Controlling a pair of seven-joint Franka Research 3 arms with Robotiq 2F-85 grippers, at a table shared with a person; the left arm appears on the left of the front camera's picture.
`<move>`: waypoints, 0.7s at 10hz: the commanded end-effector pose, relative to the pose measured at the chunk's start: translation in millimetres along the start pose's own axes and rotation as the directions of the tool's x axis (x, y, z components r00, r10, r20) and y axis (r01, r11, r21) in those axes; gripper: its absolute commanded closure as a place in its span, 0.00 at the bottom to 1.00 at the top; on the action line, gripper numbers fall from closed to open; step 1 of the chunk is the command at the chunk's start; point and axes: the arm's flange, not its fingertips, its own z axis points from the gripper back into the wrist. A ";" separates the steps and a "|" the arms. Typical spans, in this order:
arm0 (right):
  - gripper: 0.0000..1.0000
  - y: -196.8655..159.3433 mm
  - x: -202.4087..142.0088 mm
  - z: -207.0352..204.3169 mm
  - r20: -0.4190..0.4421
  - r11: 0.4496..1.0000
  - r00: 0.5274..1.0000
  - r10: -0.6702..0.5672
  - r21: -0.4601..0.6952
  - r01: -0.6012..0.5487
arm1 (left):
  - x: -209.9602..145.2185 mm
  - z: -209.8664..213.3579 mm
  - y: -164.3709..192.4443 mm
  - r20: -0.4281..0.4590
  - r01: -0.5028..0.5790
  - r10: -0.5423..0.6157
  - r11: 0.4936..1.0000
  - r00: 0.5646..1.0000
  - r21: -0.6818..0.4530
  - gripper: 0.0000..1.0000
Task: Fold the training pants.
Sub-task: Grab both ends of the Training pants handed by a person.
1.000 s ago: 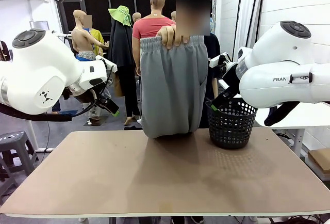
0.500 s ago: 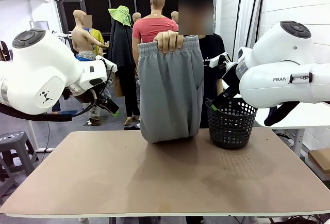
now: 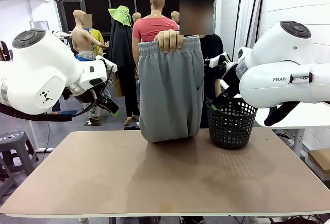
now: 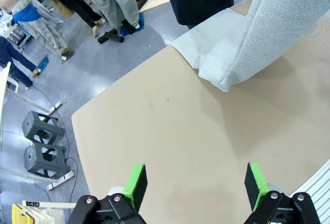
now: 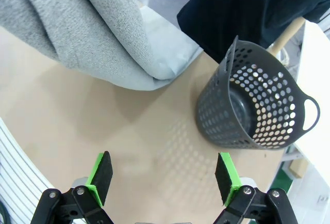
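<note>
The pants [image 3: 170, 87] hang by the waistband from a person's hand [image 3: 168, 40], hems touching the desk [image 3: 165, 182], probably offered for laying flat. They are ahead of both tools. Left tool [image 4: 195, 182]: wide, empty. Right tool [image 5: 164, 175]: wide, empty, with the basket [image 5: 252, 110] just ahead.

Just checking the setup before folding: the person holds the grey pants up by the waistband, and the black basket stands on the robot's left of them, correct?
Not quite. The front view shows the black basket standing on the robot's right of the training pants, not the left. The person's hand does hold them up by the waistband.
</note>
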 end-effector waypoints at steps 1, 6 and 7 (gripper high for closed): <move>0.00 0.0 0.0 0.0 0.000 1.000 1.000 0.000 0.000 0.000 | 0.0 0.0 0.0 0.000 0.000 0.000 1.000 1.000 0.000 0.00; 0.00 -34.9 -3.6 7.7 0.087 0.903 0.914 0.397 0.143 -0.406 | 3.3 13.1 16.6 0.054 0.394 -0.391 0.916 0.919 -0.071 0.00; 0.00 -38.3 -2.0 2.9 0.098 0.868 0.884 0.457 0.167 -0.467 | 1.9 11.5 20.4 0.072 0.470 -0.464 0.877 0.883 -0.100 0.00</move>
